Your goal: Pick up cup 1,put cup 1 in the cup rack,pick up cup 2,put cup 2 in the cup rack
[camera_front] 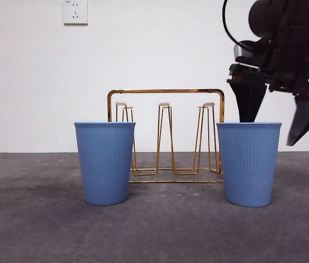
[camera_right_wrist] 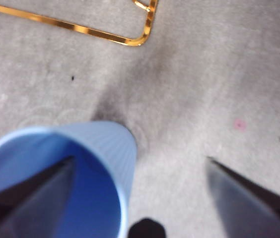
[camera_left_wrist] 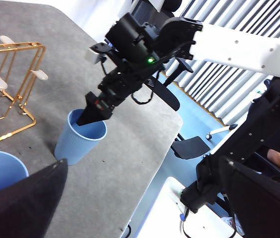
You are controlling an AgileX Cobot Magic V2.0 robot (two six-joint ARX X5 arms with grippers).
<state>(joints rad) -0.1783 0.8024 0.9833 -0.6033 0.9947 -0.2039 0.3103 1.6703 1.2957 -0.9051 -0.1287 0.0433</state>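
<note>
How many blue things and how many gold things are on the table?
Blue: 2, both ribbed cups, the left cup and the right cup, which has the right gripper open at its rim.
Gold: 1, the wire cup rack behind them.
Total: 3.

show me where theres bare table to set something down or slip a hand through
Bare table runs along the front, before both cups, and left of the left cup. Between the cups there is an open patch in front of the cup rack. It is crowded at the right cup: the right pincer straddles its rim, jaws open, one inside.
</note>
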